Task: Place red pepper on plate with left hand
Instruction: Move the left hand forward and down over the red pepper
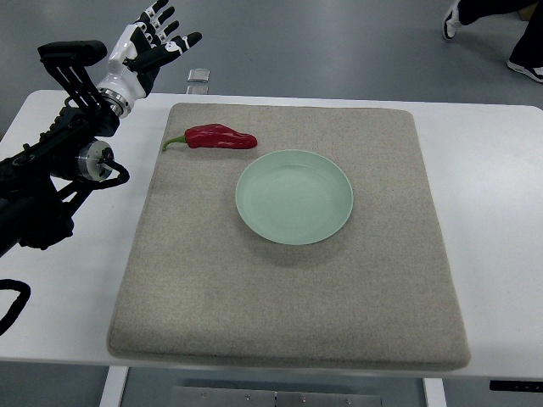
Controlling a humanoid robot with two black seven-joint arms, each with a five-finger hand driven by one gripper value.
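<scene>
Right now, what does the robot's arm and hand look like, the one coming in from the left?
The left arm is a black, open-framed metal structure with a silver cylindrical joint and a looping black cable. A ribbed silver wrist joins the left hand, which has a white shell with black jointed fingers bearing white segments. No right arm shows.
</scene>
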